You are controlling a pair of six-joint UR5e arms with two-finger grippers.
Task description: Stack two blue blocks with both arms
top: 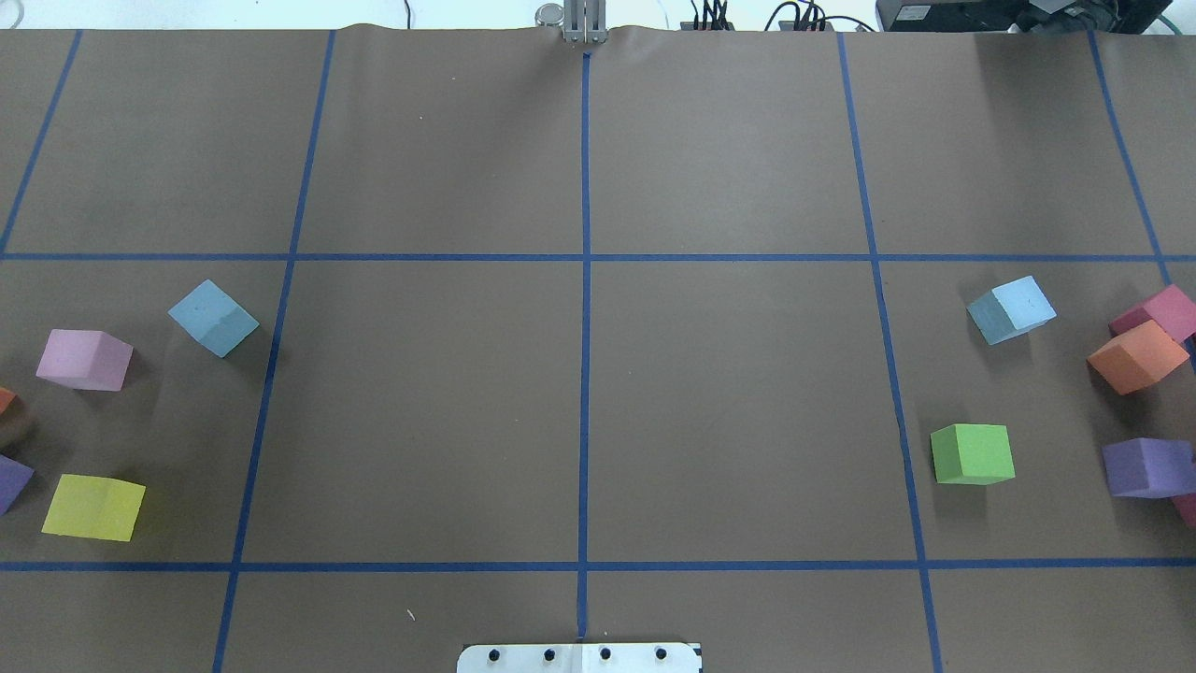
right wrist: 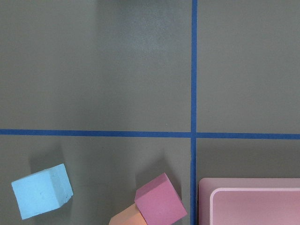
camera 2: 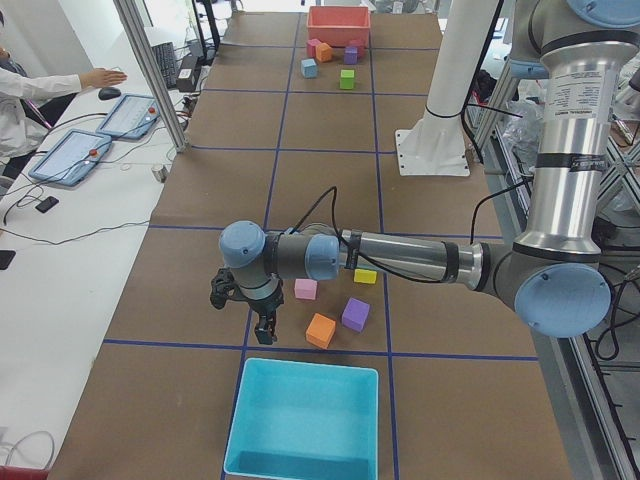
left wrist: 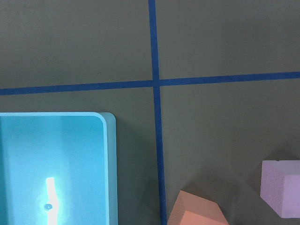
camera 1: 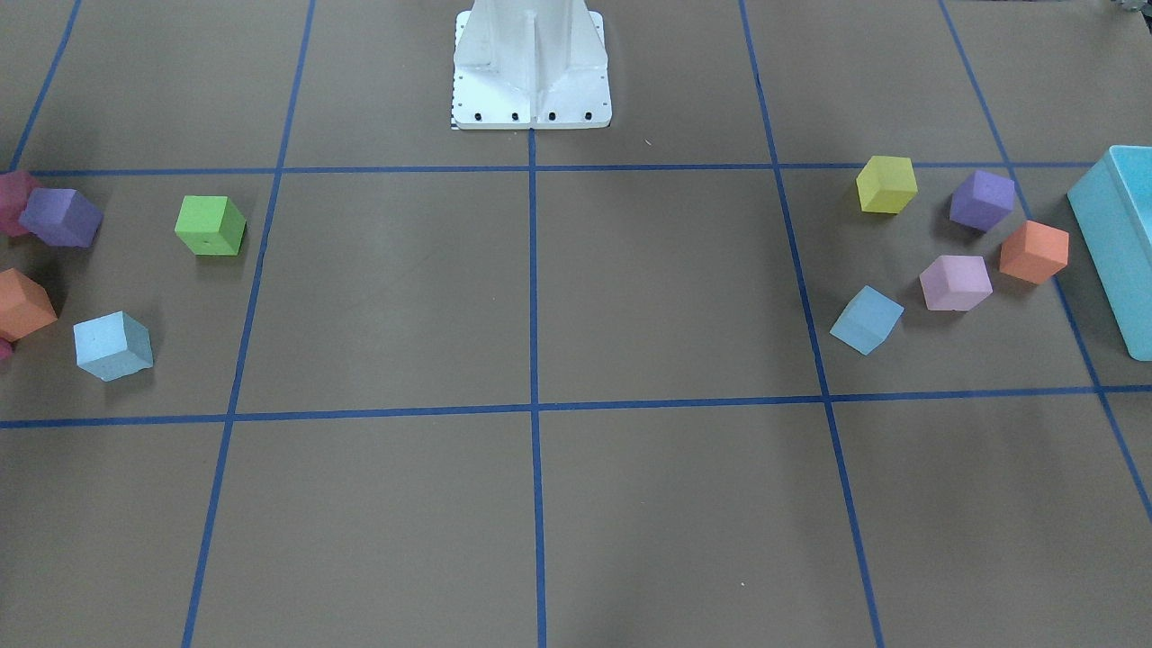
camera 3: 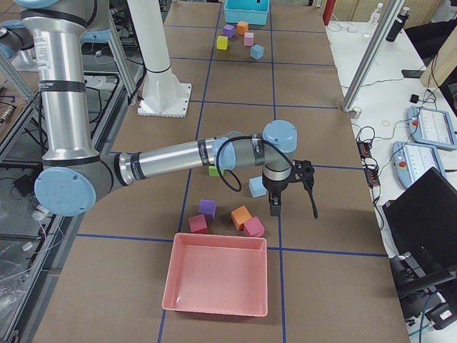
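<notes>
one blue block [top: 213, 318] sits mid-left of overhead view, other blue block [top: 1012, 309] mid-right, both on the table [top: 430, 411], unstacked; left gripper [camera 2: 265, 338] and right gripper [camera 3: 275, 209] hang above it, spread or pressed can't tell.

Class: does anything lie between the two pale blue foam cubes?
Nothing visible does. Only brown table separates the left pale blue foam cube from the right pale blue foam cube; the green foam cube sits off that line.

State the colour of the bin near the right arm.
The bin is pink; exterior right view.
</notes>
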